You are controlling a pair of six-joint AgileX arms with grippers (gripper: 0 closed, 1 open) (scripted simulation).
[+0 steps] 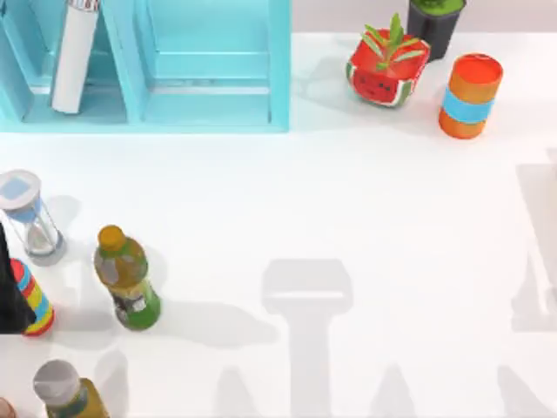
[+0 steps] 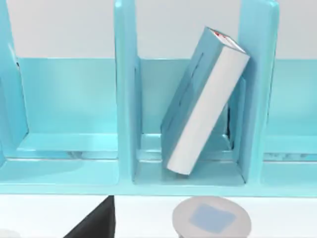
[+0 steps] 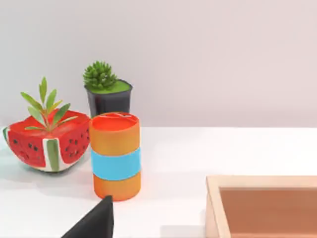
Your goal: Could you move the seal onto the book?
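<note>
A teal-covered, white-edged book (image 2: 205, 101) leans tilted in the shelf (image 2: 126, 99) ahead of the left end effector; its grip state I cannot tell.

A dark part of the left arm (image 1: 10, 296) sits at the counter's left edge, seen from above.

A shelf unit (image 1: 209, 70) stands at the table's (image 1: 348, 218) back left with a book (image 1: 74, 52) leaning inside. Two plant pots (image 1: 387, 65) and a can (image 1: 470, 96) cluster back right. Bottles (image 1: 126, 279) and an hourglass (image 1: 30, 213) line the left edge.
</note>
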